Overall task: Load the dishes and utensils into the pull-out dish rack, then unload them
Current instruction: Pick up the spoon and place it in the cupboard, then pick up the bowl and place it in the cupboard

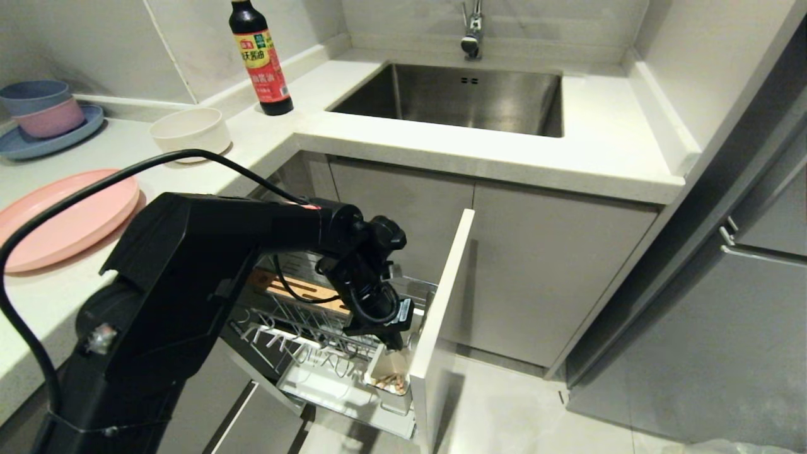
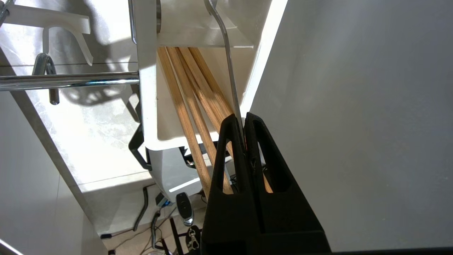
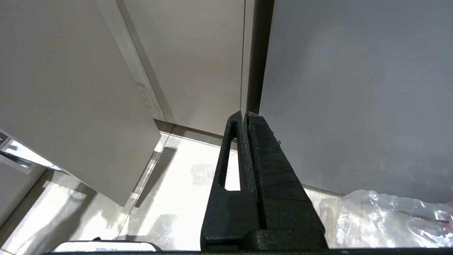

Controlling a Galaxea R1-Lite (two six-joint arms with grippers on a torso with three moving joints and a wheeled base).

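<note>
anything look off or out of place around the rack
Nothing stands out. The left gripper is shut on the spoon handle in the utensil cup, beside the chopsticks; plate and bowl sit flat on the counter.

the left arm [image 1: 189, 265] is matte black, with a broad, boxy, angular shell that narrows into a rounded wrist housing. a thick black cable [image 1: 94, 189] loops in an arc over it, and thinner black wires curl around the wrist. a small silver fitting sits on its near flank. the left gripper [image 2: 244, 118] has two black, tapered, wedge-shaped fingers with long slots. the right gripper [image 3: 245, 115] is the same shape, with a grainy surface.
</note>
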